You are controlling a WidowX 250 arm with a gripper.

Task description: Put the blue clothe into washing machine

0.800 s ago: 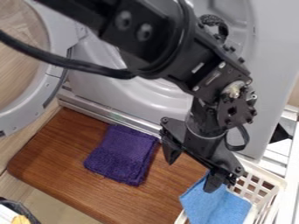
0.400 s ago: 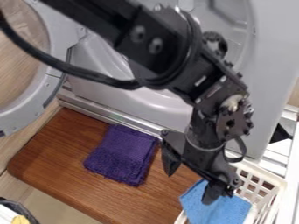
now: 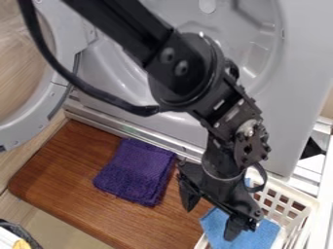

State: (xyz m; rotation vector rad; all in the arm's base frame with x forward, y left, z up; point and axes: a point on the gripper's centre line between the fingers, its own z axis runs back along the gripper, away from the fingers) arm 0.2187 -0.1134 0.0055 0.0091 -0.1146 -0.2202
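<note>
Your blue cloth (image 3: 261,235) is in the white basket (image 3: 300,194), at the lower right of your view. Your hand (image 3: 209,224) hangs at the basket's left side, fingers wide apart, one over the cloth; you can't tell if it touches. Left of the hand, you've got a folded purple cloth (image 3: 135,171) on the wooden tabletop (image 3: 71,168). Behind: your washing machine (image 3: 296,73), round door (image 3: 57,99) swung open to the left.

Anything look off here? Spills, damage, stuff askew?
No spill or damage that I can see. Only minor oddity: the blue cloth seems to lap over the left rim of the white plastic basket, rather than lying wholly inside.
</note>
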